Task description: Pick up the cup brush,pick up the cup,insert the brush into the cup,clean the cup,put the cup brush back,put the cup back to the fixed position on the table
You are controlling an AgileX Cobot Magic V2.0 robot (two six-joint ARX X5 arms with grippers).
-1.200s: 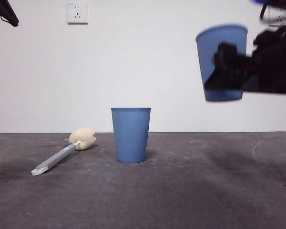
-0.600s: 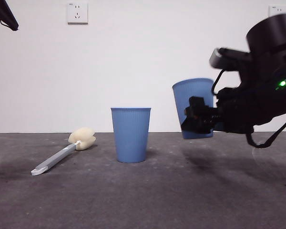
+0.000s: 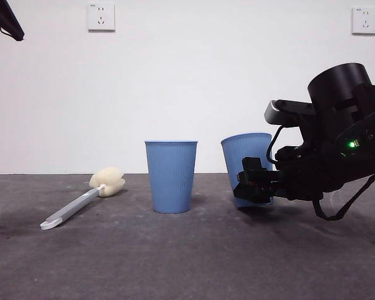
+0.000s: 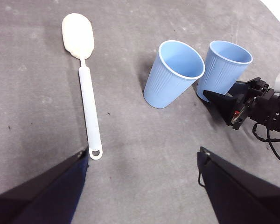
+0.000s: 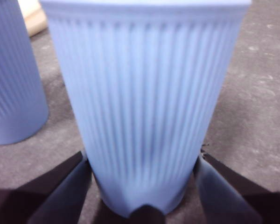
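Last step, putting the cup (image 3: 247, 164) back on the desk (image 3: 187, 262): right pincer (image 3: 255, 185) is clamped on the cup's lower wall, one jaw on each side. The cup sits slightly tilted just beside the second cup (image 3: 171, 176), its base at or barely touching the desk; contact can't be confirmed. To do it well: level the cup, lower until the base sits flat, then open the jaws and back away without nudging the second cup. The brush (image 3: 81, 200) lies flat on the desk on the second cup's far side, well apart from the right pincer. Left pincer (image 4: 140, 186) is apart, holding nothing, above the desk near the brush handle's end.
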